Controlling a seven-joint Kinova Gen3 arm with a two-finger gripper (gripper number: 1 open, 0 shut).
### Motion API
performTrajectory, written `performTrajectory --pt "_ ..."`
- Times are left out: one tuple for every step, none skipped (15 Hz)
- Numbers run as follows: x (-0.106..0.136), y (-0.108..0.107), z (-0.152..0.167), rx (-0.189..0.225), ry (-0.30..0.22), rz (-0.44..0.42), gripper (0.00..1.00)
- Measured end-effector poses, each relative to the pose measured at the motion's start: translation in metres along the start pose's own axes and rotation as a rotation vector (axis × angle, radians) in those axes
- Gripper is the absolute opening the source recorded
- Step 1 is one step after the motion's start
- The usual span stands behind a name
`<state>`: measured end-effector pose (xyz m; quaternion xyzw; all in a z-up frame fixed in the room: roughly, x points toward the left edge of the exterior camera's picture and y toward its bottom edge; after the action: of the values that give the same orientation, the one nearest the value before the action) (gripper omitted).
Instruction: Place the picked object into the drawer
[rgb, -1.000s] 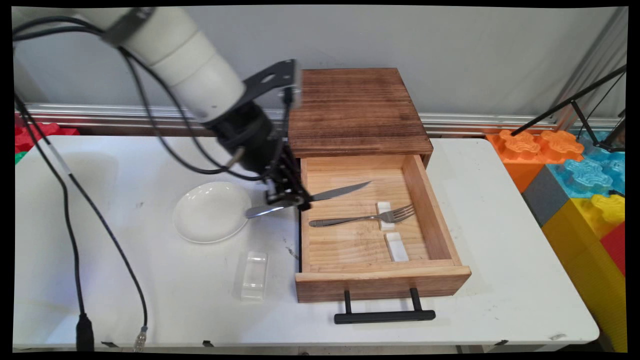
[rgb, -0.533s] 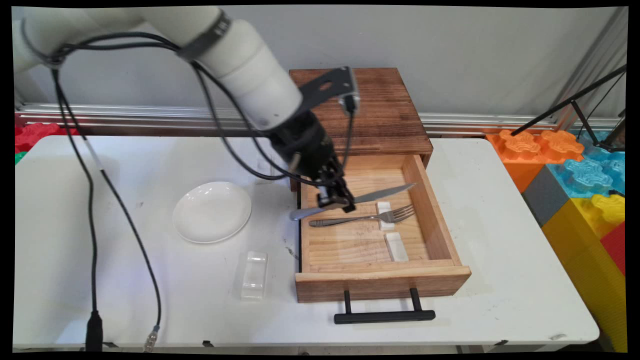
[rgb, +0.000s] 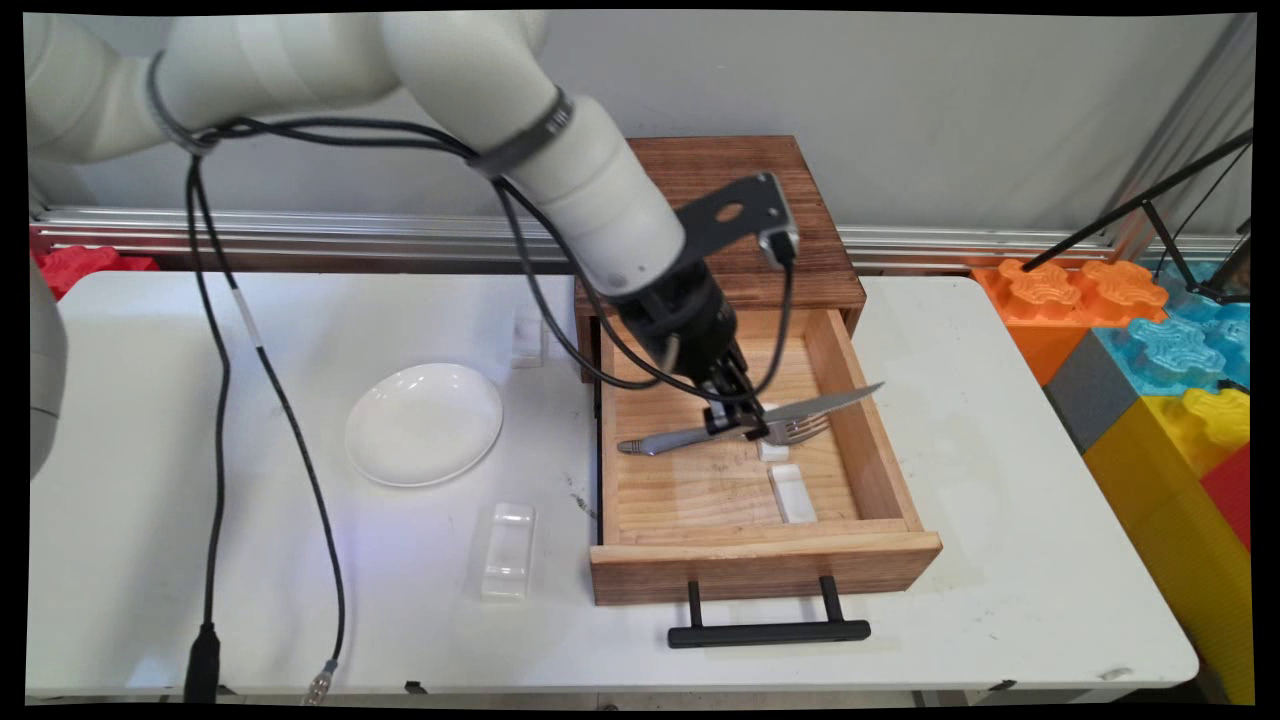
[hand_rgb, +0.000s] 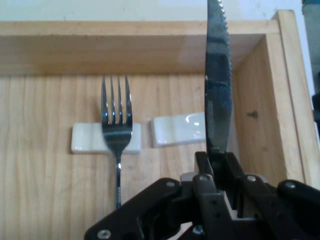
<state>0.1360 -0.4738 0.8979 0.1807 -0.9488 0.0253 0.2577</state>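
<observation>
My gripper (rgb: 735, 420) is shut on a steel knife (rgb: 820, 405) near where handle meets blade, and holds it level above the open wooden drawer (rgb: 765, 560). The blade tip reaches over the drawer's right wall. Just under the knife, a fork (rgb: 805, 430) lies on the drawer floor with its neck on a small white rest (rgb: 772, 451); a second white rest (rgb: 793, 493) lies nearer the front. In the hand view the knife blade (hand_rgb: 218, 90) rises from my gripper (hand_rgb: 217, 160), above the right-hand rest (hand_rgb: 177, 130). The fork (hand_rgb: 116, 125) lies on the left-hand rest (hand_rgb: 85, 139).
The drawer belongs to a dark wooden cabinet (rgb: 710, 200) at the table's back. Its black handle (rgb: 768, 632) sticks out toward the near edge. A white plate (rgb: 424, 423), a clear rest (rgb: 509, 550) and another small white rest (rgb: 527, 335) lie to the left. Coloured foam blocks (rgb: 1150, 340) stand at the right.
The arm has carried the knife to the right, from over the drawer's left wall beside the plate to above the fork inside the drawer. The fork and rests have not moved.
</observation>
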Motion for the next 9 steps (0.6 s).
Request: performTrajectory --pt "0.001 0.000 0.008 0.001 0.000 -0.002 0.00" --pt "0.002 -0.001 0.013 0.001 -0.001 -0.003 0.00" --pt "0.003 -0.001 0.021 0.000 -0.003 -0.005 0.00" --pt "0.003 -0.002 0.029 0.000 -0.007 -0.005 0.00" --pt "0.002 -0.002 0.036 0.000 -0.010 -0.006 0.00" --pt "0.002 -0.002 0.040 0.000 -0.013 -0.006 0.00" --pt "0.000 -0.002 0.046 0.000 -0.018 -0.006 0.00" --pt "-0.001 -0.002 0.052 -0.001 -0.023 -0.006 0.00" --pt "-0.003 -0.002 0.057 -0.001 -0.029 -0.006 0.00"
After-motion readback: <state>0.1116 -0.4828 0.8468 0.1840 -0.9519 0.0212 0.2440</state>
